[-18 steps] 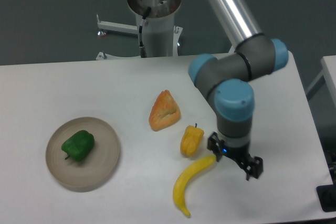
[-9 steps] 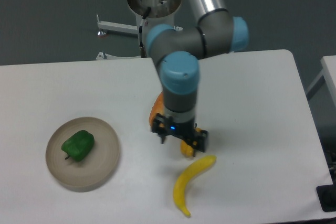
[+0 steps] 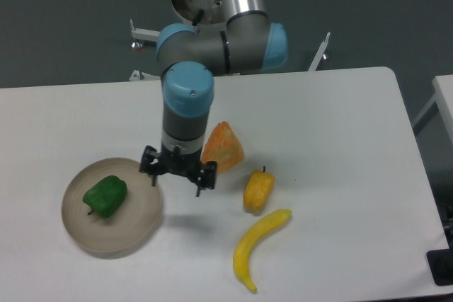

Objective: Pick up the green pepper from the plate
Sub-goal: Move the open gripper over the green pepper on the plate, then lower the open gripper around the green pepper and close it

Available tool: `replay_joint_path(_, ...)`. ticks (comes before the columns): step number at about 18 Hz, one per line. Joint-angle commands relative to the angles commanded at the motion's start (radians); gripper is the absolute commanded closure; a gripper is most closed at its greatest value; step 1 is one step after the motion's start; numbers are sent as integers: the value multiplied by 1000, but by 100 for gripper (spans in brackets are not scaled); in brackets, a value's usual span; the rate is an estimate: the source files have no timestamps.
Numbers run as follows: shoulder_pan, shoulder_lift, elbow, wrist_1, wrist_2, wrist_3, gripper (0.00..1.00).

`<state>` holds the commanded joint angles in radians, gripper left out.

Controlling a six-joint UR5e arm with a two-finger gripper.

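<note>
The green pepper (image 3: 105, 196) lies on the left half of the round beige plate (image 3: 144, 228) at the table's left. My gripper (image 3: 178, 178) hangs open above the plate's right rim, its two fingers spread apart with nothing between them. It is to the right of the pepper and not touching it.
An orange wedge-shaped piece (image 3: 225, 146) sits just right of the gripper, partly behind the arm. A yellow-orange pepper (image 3: 258, 189) stands farther right, and a banana (image 3: 256, 247) lies in front of it. The table's front edge is close below the plate.
The arm has swept left across the table, from beside the banana, over the yellow pepper, to the plate's right rim. The gripper stayed open. No object moved.
</note>
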<state>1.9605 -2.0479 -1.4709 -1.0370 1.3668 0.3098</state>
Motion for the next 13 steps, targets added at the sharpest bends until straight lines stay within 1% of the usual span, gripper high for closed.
replay_joint_path(2, -23, 8, -17, 0, 0, 0, 0)
replay_joint_path(5, -66, 8, -23, 3, 2, 11, 0)
replay_joint_path(7, -80, -3, -28, 26, 3, 23, 0)
replay_joint_path(10, -109, -12, -35, 32, 5, 69, 0)
replay_joint_path(13, -123, -15, -38, 32, 5, 89, 0)
